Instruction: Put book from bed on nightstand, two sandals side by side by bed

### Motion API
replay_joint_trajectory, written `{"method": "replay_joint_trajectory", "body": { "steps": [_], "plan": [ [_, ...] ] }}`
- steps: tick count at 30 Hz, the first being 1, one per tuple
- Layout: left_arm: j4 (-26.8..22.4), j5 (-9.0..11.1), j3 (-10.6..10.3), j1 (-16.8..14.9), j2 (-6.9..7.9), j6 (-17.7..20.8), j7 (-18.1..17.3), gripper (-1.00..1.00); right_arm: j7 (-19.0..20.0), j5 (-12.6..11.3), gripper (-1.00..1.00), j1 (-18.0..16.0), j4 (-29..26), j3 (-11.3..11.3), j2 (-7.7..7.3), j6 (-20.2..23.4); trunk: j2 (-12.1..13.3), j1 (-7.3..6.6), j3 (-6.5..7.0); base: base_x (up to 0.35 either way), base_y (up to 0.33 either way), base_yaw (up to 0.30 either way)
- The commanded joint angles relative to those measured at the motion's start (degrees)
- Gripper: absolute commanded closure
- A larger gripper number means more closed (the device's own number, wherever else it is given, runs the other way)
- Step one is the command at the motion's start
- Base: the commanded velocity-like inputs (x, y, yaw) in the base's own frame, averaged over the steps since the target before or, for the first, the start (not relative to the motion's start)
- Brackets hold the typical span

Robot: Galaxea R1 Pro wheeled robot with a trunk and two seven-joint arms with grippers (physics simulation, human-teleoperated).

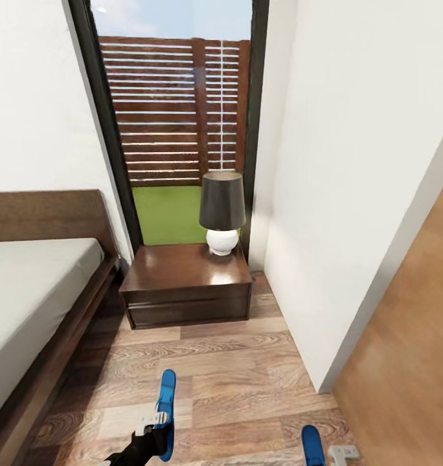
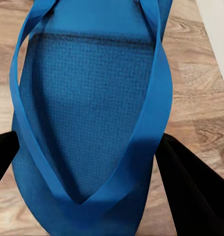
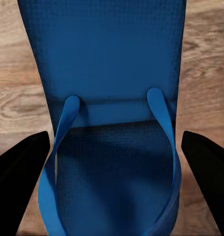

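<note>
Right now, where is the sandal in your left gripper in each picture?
Head view: the left sandal is at the bottom edge, left of middle, in the left gripper.
Left wrist view: it sits close up between the dark fingers.
Right wrist view: this blue one is the other sandal, in the right gripper.
Shared landmark: the wood floor beneath.

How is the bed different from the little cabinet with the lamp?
The bed is much bigger than the nightstand. The bed has a pale grey mattress on top, while the nightstand has a shiny dark top. The nightstand carries a lamp; the visible part of the bed carries nothing. Both have dark brown wood.
</note>
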Motion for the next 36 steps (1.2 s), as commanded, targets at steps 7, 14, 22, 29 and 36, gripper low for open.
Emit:
{"method": "replay_joint_trajectory", "body": {
  "steps": [7, 14, 22, 29, 36],
  "plan": [
    [0.07, 0.37, 0.22, -0.04, -0.02, 0.01, -0.43, 1.0, 0.32, 0.44, 1.0, -0.04, 0.05, -0.5, 0.03, -0.21, -0.02, 0.02, -0.05, 0.324, -0.107, 0.0],
    [0.07, 0.37, 0.22, -0.04, 0.0, 0.01, -0.43, 1.0, 0.35, 0.44, 1.0, -0.04, 0.05, -0.48, 0.03, -0.22, -0.02, 0.02, -0.05, 0.324, -0.11, 0.0],
    [0.07, 0.37, 0.22, -0.04, 0.0, 0.01, -0.43, 1.0, 0.4, 0.44, 1.0, -0.04, 0.05, -0.47, 0.02, -0.19, -0.02, 0.02, -0.05, 0.324, -0.11, 0.074],
    [0.07, 0.37, 0.22, -0.05, 0.0, 0.01, -0.43, 1.0, 0.49, 0.44, 1.0, -0.04, 0.05, -0.5, 0.03, -0.13, -0.02, 0.02, -0.05, 0.273, -0.084, 0.267],
    [0.07, 0.37, 0.22, -0.04, 0.0, 0.01, -0.43, 1.0, 0.43, 0.44, 1.0, -0.04, 0.05, -0.44, 0.03, -0.14, -0.02, 0.02, -0.05, 0.028, -0.006, 0.287]
  ]
}}
